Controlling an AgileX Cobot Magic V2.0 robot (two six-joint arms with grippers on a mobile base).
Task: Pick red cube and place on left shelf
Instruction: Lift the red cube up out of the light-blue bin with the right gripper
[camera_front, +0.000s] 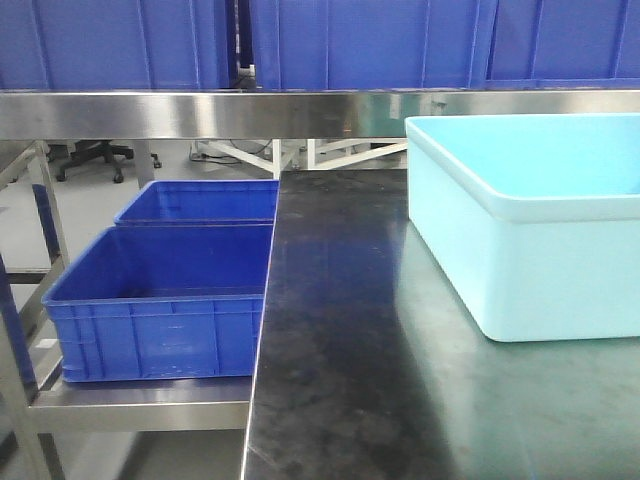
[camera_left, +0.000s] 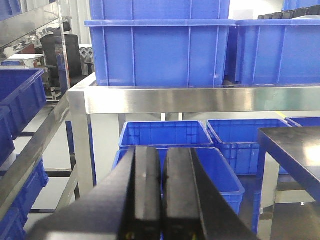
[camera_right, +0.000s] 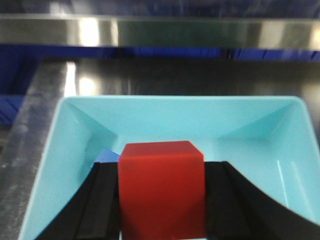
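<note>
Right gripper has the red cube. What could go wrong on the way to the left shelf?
The red cube is held up above the light-blue tub; its wall could clip the right gripper if it moves sideways too low. The left shelf's steel rail crosses ahead: collision risk. Blue crates fill its lower tier, leaving little bare shelf.

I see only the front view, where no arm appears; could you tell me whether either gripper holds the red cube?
Observer: Yes. The right wrist view shows the red cube clamped between the jaws of the right gripper, with the inside of the light-blue bin behind it.
Operator: Is anything in that bin?
Observer: A small blue piece shows beside the cube; I cannot tell what it is.
Operator: And the left gripper?
Observer: The left gripper has its jaws shut on nothing and faces the shelf, with blue crates above and below its rail.
</note>
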